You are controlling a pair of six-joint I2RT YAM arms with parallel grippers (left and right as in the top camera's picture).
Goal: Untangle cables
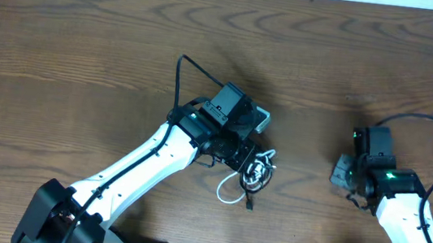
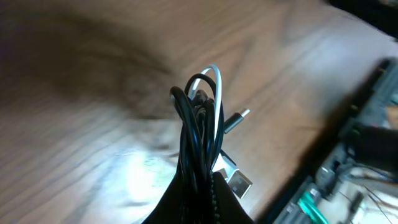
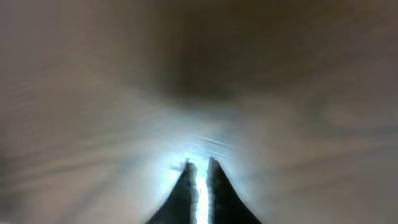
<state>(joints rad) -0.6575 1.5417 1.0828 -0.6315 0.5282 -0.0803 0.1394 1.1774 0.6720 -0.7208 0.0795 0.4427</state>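
Overhead, cables (image 1: 257,176) in left gripper (image 1: 251,163), table (image 1: 86,41) centre

The cables (image 2: 191,140) look glossy plastic, the table (image 1: 86,41) smooth grained wood.

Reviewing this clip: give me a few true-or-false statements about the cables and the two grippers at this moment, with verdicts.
1. The left gripper is closed on a bundle of cables. True.
2. The right gripper grips the same bundle. False: it sits apart from it at the right of the table, its fingers close together with nothing between them.
3. The black and white cords lie separated, side by side. False: they are wound together in one bundle.
4. A silver USB plug sticks out beside the bundle. True.
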